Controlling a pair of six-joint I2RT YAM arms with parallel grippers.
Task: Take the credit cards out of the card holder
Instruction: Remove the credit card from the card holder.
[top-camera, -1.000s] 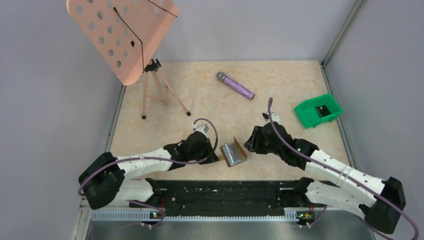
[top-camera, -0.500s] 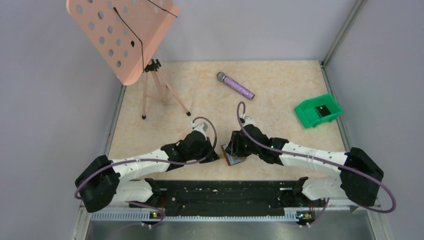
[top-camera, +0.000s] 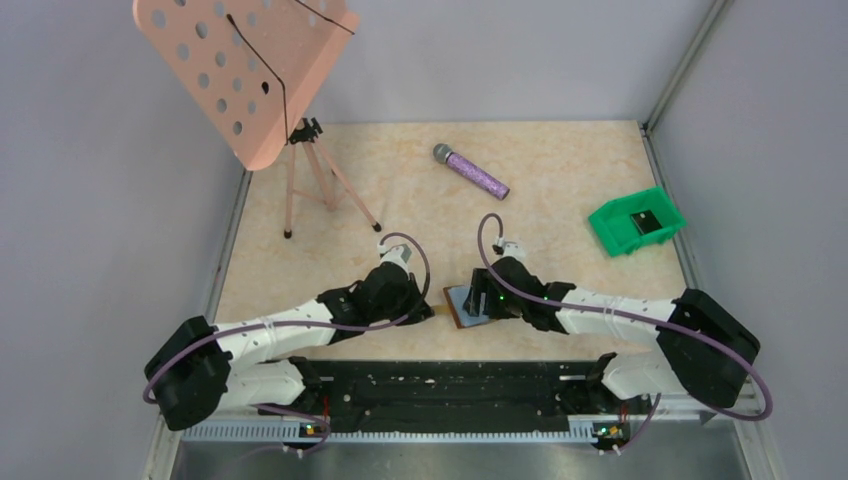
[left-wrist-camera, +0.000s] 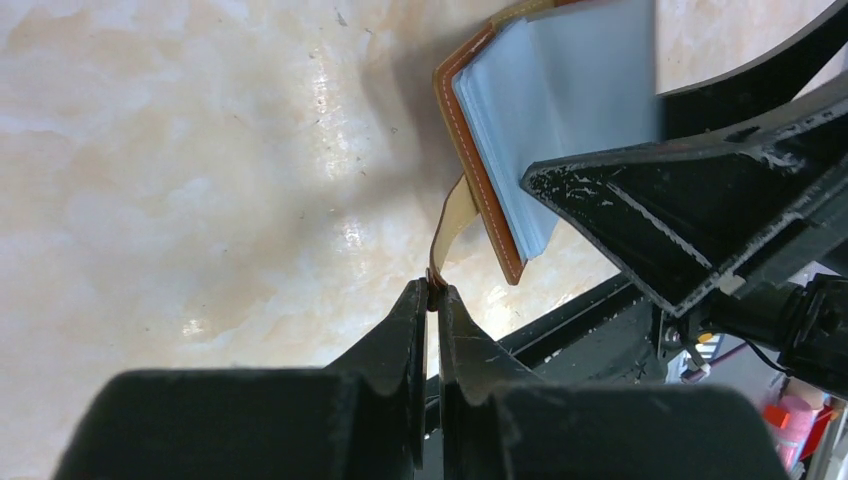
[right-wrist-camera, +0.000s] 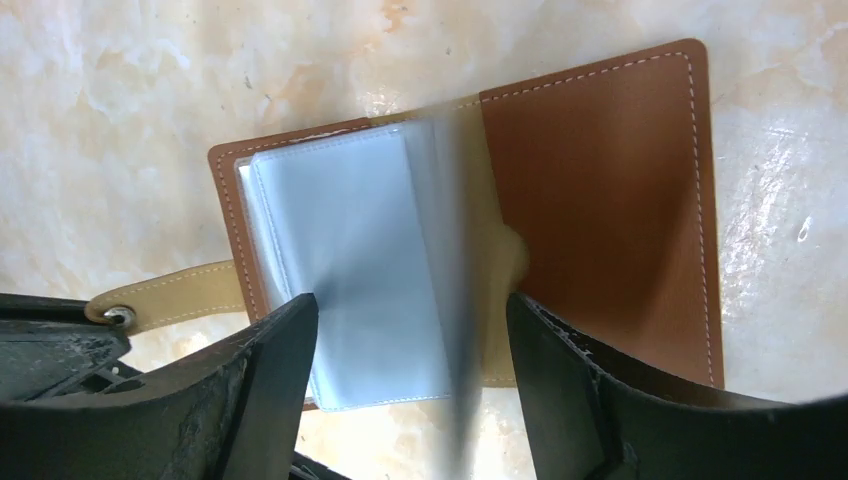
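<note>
The card holder (top-camera: 462, 305) lies open on the table between both arms. In the right wrist view its brown leather cover (right-wrist-camera: 600, 200) lies flat, with grey-blue sleeves (right-wrist-camera: 340, 250) on the left half. One blurred sleeve stands up in mid-flip. My right gripper (right-wrist-camera: 410, 308) hangs open just above the sleeves, holding nothing. My left gripper (left-wrist-camera: 431, 290) is shut on the tip of the holder's tan strap (left-wrist-camera: 450, 220). The credit cards are hidden; only sleeves show.
A green bin (top-camera: 612, 218) with a dark flat thing inside stands at the right. A purple microphone (top-camera: 472, 171) lies at the back. A pink music stand (top-camera: 250, 70) on a tripod stands at the back left. The dark rail (top-camera: 450, 385) runs along the near edge.
My right arm came down over the holder and its jaws opened wider. The holder went from propped up to lying open. My left gripper kept hold of the strap.
</note>
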